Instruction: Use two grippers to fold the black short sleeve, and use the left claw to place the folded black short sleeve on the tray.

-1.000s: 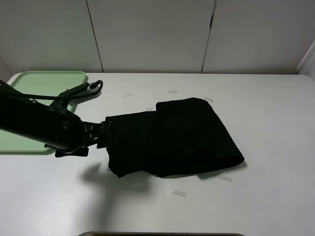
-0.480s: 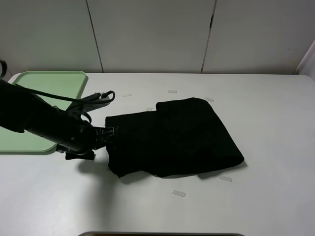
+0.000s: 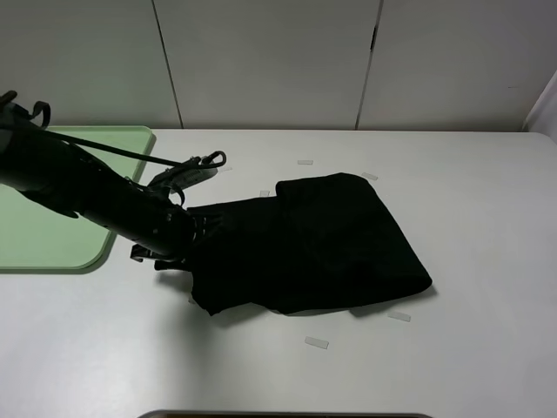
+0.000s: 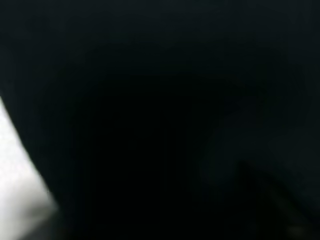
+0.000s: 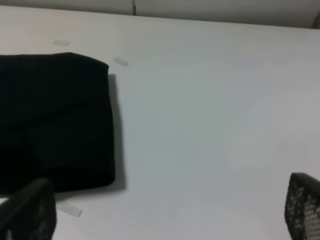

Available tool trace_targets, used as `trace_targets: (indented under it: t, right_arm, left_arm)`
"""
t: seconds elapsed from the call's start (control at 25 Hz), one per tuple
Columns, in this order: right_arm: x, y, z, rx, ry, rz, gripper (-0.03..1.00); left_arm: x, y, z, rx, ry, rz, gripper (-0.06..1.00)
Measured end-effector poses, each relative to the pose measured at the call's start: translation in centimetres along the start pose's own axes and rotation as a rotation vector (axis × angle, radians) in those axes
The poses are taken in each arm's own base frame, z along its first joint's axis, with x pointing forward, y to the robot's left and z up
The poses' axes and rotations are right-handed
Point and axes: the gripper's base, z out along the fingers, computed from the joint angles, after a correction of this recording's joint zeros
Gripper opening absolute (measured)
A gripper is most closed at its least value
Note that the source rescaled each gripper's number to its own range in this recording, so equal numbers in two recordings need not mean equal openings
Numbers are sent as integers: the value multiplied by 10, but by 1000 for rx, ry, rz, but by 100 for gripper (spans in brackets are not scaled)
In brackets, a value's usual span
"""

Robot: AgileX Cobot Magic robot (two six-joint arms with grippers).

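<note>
**A:** Layout? Pale green plastic tray (image 3: 43,239) sits far left. And the left claw (image 3: 184,237)?

**B:** Buried in the left edge of the folded black fabric short sleeve (image 3: 322,244), mid-table. Open or clamped, I cannot tell.

**A:** Handling?

**B:** Soft, light, floppy, so pinch all layers at that edge. Right claw (image 5: 165,212) stands apart, holding nothing.
</note>
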Motion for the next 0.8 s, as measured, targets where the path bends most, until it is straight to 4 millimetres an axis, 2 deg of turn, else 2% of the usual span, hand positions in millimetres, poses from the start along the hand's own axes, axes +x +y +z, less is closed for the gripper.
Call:
trace_targets:
  t: [0.24, 0.4, 0.56, 0.6, 0.8]
  right_arm:
    - [0, 0, 0, 0, 0, 0, 100]
    - [0, 0, 0, 0, 0, 0, 100]
    - [0, 0, 0, 0, 0, 0, 100]
    - [0, 0, 0, 0, 0, 0, 100]
    - [0, 0, 0, 0, 0, 0, 100]
  left_arm:
    - [2, 4, 4, -16, 11, 61, 5]
    - [1, 5, 0, -15, 21, 98, 3]
    - [-4, 11, -22, -27, 37, 136, 3]
    - [-4, 11, -22, -27, 37, 136, 3]
    - [-8, 36, -69, -211, 58, 133, 3]
